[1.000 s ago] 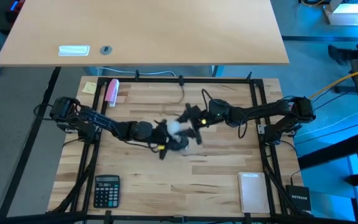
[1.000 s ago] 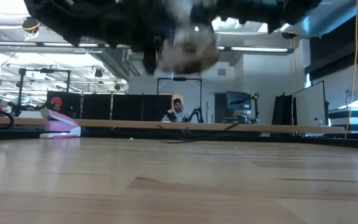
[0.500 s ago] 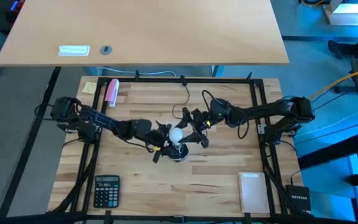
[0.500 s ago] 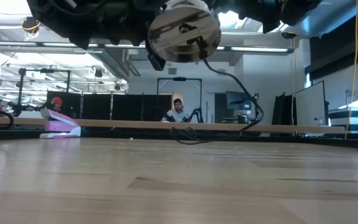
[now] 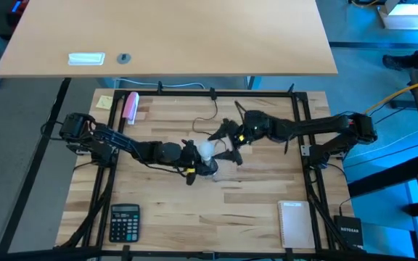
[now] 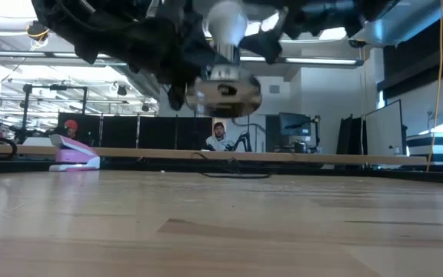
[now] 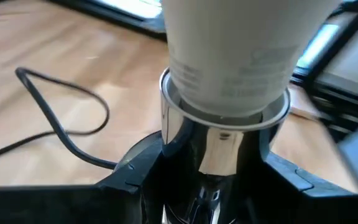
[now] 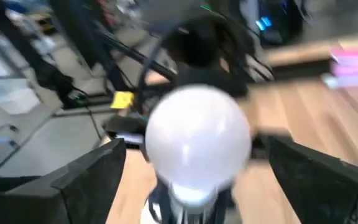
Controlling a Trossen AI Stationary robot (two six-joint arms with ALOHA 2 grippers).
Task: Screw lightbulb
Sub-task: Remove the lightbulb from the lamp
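Note:
The white lightbulb (image 5: pixel 207 150) sits with its base in the round silver socket (image 7: pixel 219 143), which is held up in the air above the middle of the table. My left gripper (image 5: pixel 198 165) is shut on the socket. My right gripper (image 8: pixel 197 174) is open; its fingers stand on either side of the bulb (image 8: pixel 197 140) without touching it. In the low view the bulb (image 6: pixel 225 21) stands upright on top of the socket (image 6: pixel 223 88). The socket's black cord (image 7: pixel 73 124) trails onto the table. My left gripper pinches the silver socket's body (image 7: pixel 185 155) between its two fingers (image 7: pixel 135 183), below the rim where the bulb enters. The fingers come level from the table's left side. The socket is lifted clear of the table and upright, with the bulb on top.
A pink-and-white object (image 5: pixel 130 106) and a yellow note (image 5: pixel 104 102) lie at the far left. A calculator (image 5: pixel 125 221) lies at the near left and a notepad (image 5: pixel 293 223) at the near right. The cord (image 5: pixel 210 110) loops toward the far edge.
My left gripper has turned the socket: half a second ago its round underside faced the near edge, and now it stands upright with the bulb on top. The cord that hung in a loop below it now lies on the table.

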